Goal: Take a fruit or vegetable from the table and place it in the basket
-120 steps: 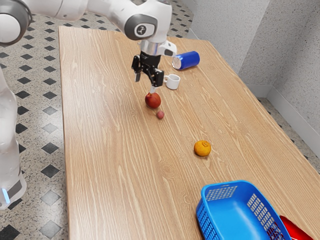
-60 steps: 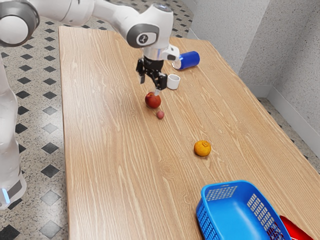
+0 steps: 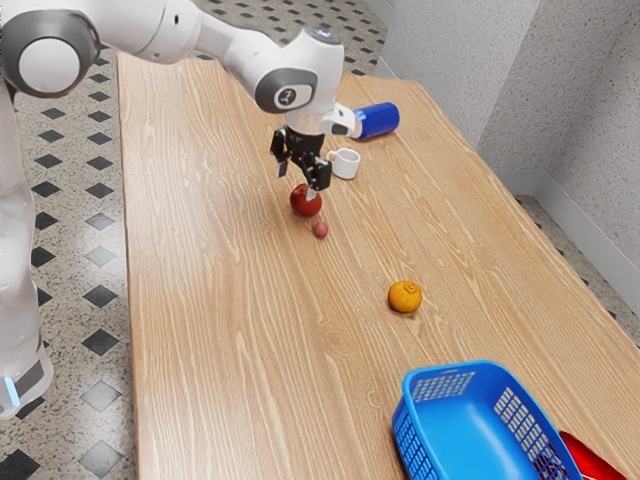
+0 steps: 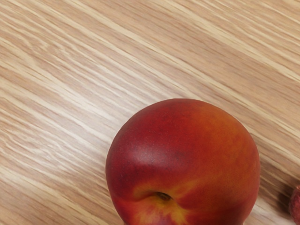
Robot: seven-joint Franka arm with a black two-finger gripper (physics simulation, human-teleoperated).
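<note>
Just above the peach, my gripper (image 3: pixel 296 183) stands open, its two fingers spread apart. The red peach (image 3: pixel 306 201) rests on the wooden table, partly behind one fingertip. Seen from my hand, the peach (image 4: pixel 183 159) is large and close, red with an orange side and a stem hollow. Beside it lies a small reddish fruit (image 3: pixel 321 230), whose edge (image 4: pixel 295 205) also appears in the wrist view. An orange fruit (image 3: pixel 405 297) sits between these and the blue basket (image 3: pixel 421 440).
A white cup (image 3: pixel 346 164) stands close behind the gripper, with a blue can (image 3: pixel 377 120) lying beyond it. Something bright red (image 3: pixel 592 460) is next to the basket. The table's edge (image 3: pixel 130 300) runs down the exterior view's left.
My hand has shifted a little toward the exterior view's right and, in the last half second, come slightly lower over the peach. The fruits and basket have kept their places.
</note>
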